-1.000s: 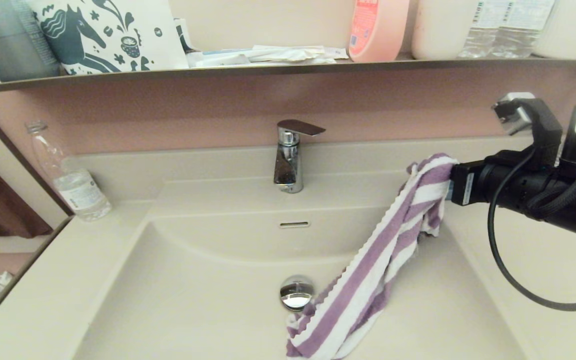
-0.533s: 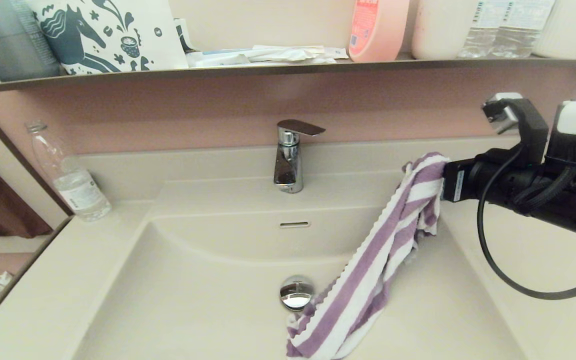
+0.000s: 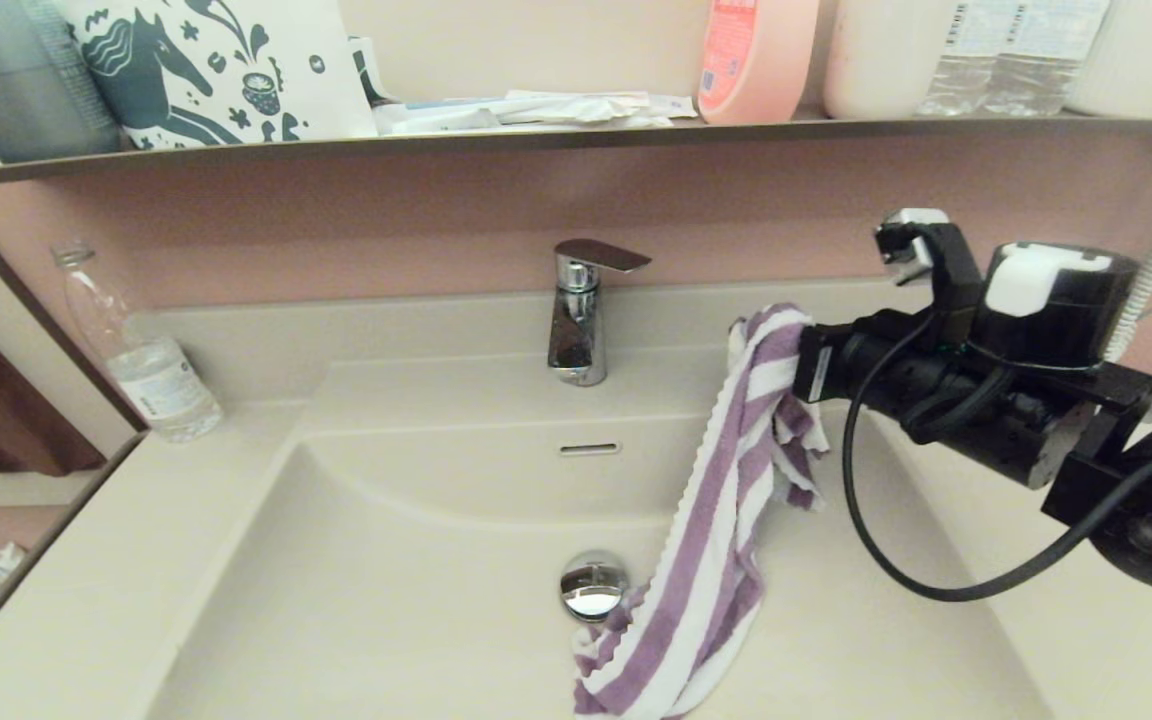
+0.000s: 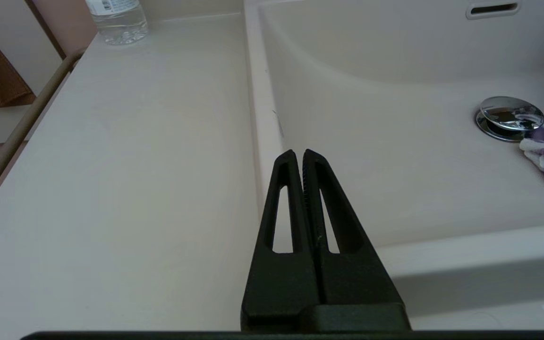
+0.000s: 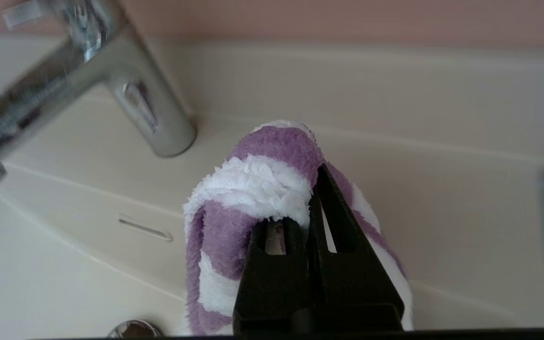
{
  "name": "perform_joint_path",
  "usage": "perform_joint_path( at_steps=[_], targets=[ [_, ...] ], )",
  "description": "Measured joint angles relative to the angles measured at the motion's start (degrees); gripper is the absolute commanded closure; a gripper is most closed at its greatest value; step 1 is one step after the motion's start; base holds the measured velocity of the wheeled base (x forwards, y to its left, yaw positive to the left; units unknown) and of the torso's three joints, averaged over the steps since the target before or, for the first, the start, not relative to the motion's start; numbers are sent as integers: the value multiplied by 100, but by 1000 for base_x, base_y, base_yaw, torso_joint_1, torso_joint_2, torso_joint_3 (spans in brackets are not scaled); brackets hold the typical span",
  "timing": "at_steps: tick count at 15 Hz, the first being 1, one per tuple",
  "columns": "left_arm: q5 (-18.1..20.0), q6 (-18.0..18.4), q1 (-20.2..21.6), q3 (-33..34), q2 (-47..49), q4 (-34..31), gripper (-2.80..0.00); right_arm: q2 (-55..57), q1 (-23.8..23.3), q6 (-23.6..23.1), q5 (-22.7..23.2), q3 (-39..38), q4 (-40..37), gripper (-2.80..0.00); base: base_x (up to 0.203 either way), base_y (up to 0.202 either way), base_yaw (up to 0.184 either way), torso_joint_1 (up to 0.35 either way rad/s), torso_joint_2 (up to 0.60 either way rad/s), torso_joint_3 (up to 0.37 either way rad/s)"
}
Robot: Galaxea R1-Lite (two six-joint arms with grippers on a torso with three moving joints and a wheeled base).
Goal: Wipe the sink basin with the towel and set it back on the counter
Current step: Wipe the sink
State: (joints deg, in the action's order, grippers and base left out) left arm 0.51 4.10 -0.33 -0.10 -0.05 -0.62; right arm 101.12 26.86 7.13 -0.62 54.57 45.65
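Item one, my right gripper (image 3: pixel 804 362): clamped on the top fold of the towel (image 3: pixel 711 530), held above the right rear part of the sink basin (image 3: pixel 386 590), level with the base of the tap (image 3: pixel 576 320). Item two, the towel: hangs straight off my fingers, long axis running down and toward the front, its lower end bunched on the basin floor just beside the drain plug (image 3: pixel 593 586), seemingly touching it. Key relation, as I judge it: the cloth lies below and forward of the grip, so a wiping stroke means lowering the held end and dragging along that line; most of the basin floor to the left is bare of cloth. Item three, my left gripper (image 4: pixel 302 156): pressed together, nothing in it, parked over the front left rim where the counter (image 4: pixel 135 165) meets the basin, well apart from the towel. The right arm is plainly the nearer. View notes: the right wrist view shows the pinch on the fold itself; the head view alone shows the full hang; the left wrist view shows only the towel's bottom tip by the plug.
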Motion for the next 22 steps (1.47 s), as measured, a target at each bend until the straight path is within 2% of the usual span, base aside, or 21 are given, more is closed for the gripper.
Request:
perform_joint_path(
  at_steps=[3, 6, 11, 15, 22],
  targets=[
    [1, 0, 0, 0, 0, 2, 0, 616, 249, -65, -310, 34, 569, 0, 0, 0, 0, 0, 0, 0],
    [0, 1, 0, 0, 0, 4, 0, 1179, 212, -140, -435, 61, 1272, 0, 0, 0, 0, 0, 0, 0],
    [-4, 0, -2, 0, 0, 2, 0, 1800, 28, -346, -558, 653, 1125, 0, 0, 0, 0, 0, 0, 0],
    [1, 1, -2, 0, 0, 2, 0, 2199, -326, -435, -597, 1323, 647, 0, 0, 0, 0, 0, 0, 0],
    [0, 1, 0, 0, 0, 2, 0, 2158, -948, -558, -600, 1315, 517, 0, 0, 0, 0, 0, 0, 0]
  ],
)
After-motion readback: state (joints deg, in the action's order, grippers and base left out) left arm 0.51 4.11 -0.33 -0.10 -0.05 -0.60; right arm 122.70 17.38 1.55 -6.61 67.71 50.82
